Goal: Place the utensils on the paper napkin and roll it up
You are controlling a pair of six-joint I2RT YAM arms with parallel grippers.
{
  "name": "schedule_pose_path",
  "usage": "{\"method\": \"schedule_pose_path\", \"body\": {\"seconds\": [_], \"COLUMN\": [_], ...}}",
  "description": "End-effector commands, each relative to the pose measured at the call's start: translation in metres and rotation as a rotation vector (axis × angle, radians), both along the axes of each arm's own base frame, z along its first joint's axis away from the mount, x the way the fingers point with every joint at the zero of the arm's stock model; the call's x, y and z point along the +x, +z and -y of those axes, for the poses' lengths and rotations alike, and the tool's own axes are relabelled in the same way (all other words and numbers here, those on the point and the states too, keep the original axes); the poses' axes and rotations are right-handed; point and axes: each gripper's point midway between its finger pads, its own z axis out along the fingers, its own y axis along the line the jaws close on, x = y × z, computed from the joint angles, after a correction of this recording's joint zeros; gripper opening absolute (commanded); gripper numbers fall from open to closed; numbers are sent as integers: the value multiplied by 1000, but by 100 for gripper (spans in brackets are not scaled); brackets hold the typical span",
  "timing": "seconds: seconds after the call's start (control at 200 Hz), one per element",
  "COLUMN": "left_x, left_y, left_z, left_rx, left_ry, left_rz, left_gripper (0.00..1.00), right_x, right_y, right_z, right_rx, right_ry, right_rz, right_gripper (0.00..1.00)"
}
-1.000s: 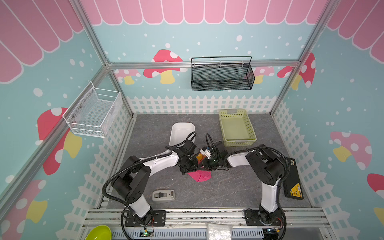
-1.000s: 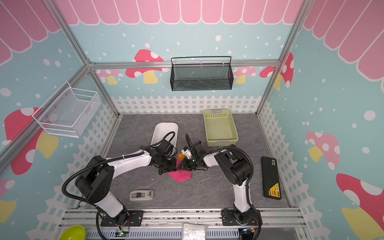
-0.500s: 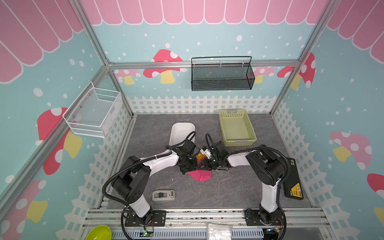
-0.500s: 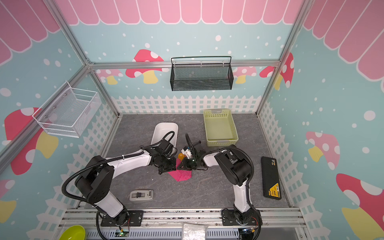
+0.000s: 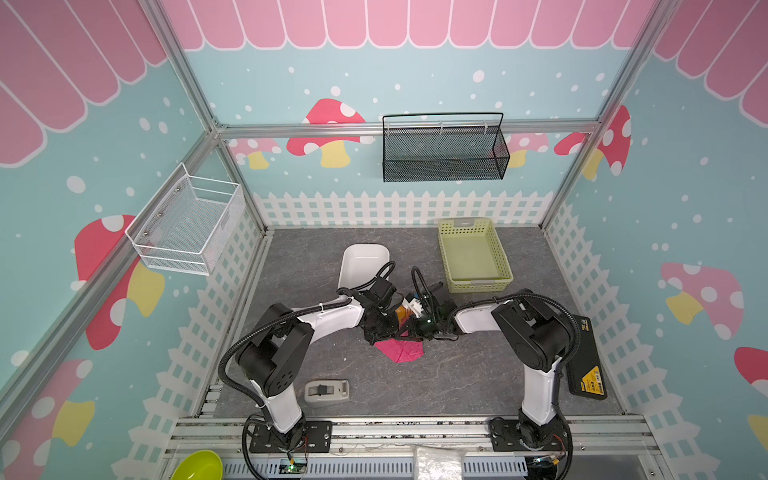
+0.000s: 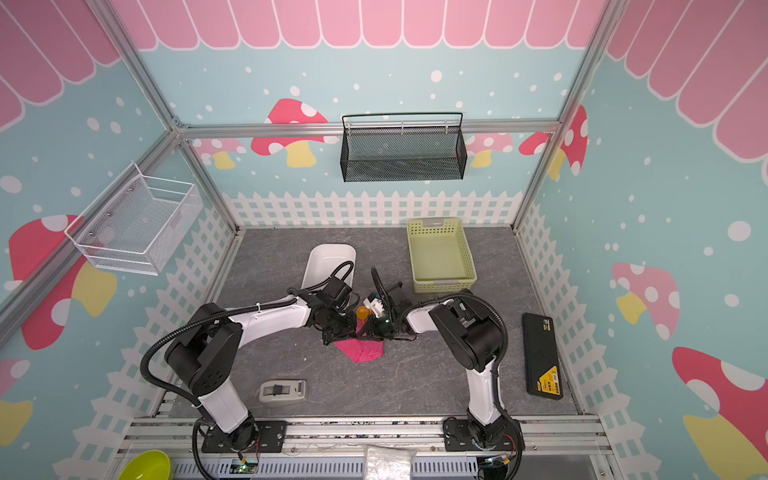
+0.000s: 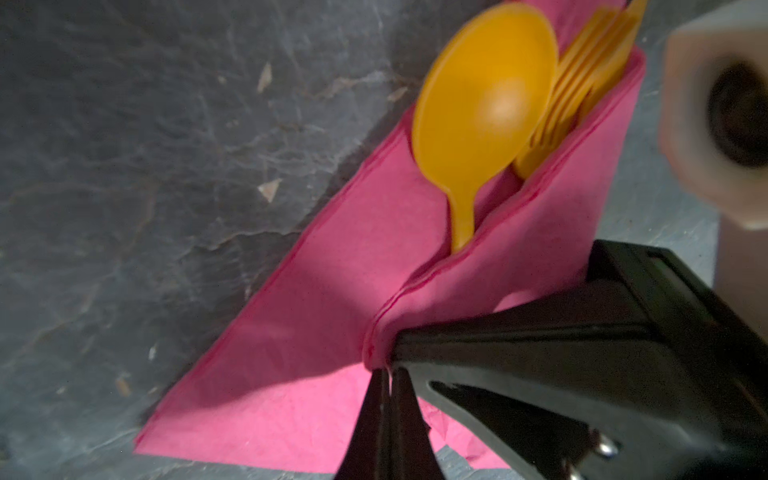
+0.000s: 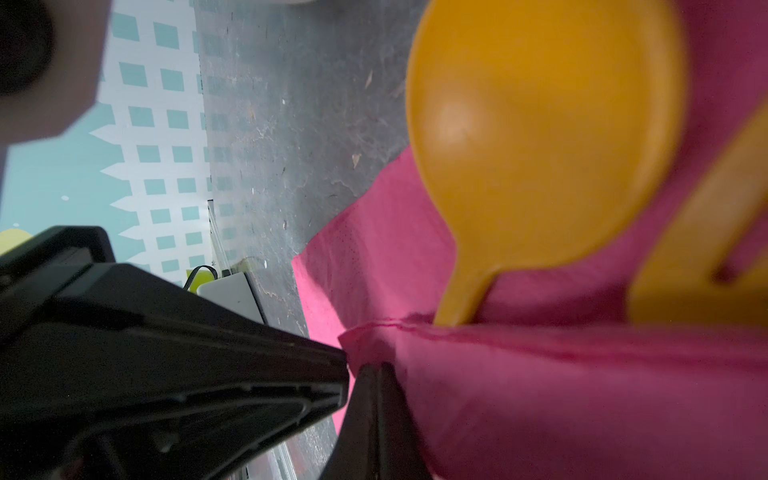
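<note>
The magenta paper napkin [image 5: 400, 351] [image 6: 362, 349] lies mid-table, one flap folded up over the utensils. In the left wrist view the napkin [image 7: 311, 332] wraps the handles of the orange spoon [image 7: 482, 95] and fork [image 7: 582, 75], whose heads stick out. My left gripper [image 7: 388, 374] [image 5: 384, 332] is shut on the folded edge. My right gripper [image 8: 376, 368] [image 5: 411, 330] is shut on the same fold, tip to tip with the left. The spoon bowl [image 8: 540, 124] and fork [image 8: 698, 270] fill the right wrist view. Both top views show only an orange spot, the spoon [image 6: 362, 311].
Behind the grippers stands a white dish [image 5: 361, 264], with a yellow-green basket [image 5: 473, 255] at the back right. A grey device [image 5: 326, 390] lies near the front edge and a black box [image 5: 586, 357] by the right fence. Wire baskets [image 5: 442, 151] hang on the walls.
My right gripper's jaws have closed onto the napkin's fold. Both arms have stayed almost in place over the napkin.
</note>
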Motion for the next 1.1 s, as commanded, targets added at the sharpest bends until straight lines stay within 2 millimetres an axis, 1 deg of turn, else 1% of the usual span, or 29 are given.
{"method": "schedule_pose_path", "body": {"seconds": [0.0,0.205,0.36,0.405,0.415,0.43,0.565,0.645,0.795,0.971,1.091], "left_x": [10,3,-2,-3,-3,-4,-6,-5,-4,-3,0], "left_y": [-1,-17,-24,-26,-26,-27,-29,-29,-28,-26,-19], "left_z": [3,-4,-7,-8,-8,-7,-8,-8,-7,-6,-3], "left_rx": [4,40,52,54,54,54,57,57,53,51,33], "left_ry": [18,22,17,17,16,15,13,12,10,9,8], "left_rz": [14,-25,-45,-51,-52,-54,-60,-59,-59,-53,-40], "left_gripper": [2,2,2,2,2,2,1,2,2,1,1], "right_x": [-7,-6,-4,-6,-4,-4,-7,-11,-23,-31,-32], "right_y": [-19,-13,7,6,15,19,26,25,18,2,-8], "right_z": [10,9,7,7,6,6,11,14,19,26,28], "right_rx": [-61,-56,-26,-27,-15,-10,-15,-22,-28,-62,-81], "right_ry": [-13,-9,-5,-4,-5,-6,-14,-13,7,18,24], "right_rz": [-40,-26,10,4,20,27,36,30,-1,-24,-42], "right_gripper": [4,4,7,7,7,8,9,8,8,8,8]}}
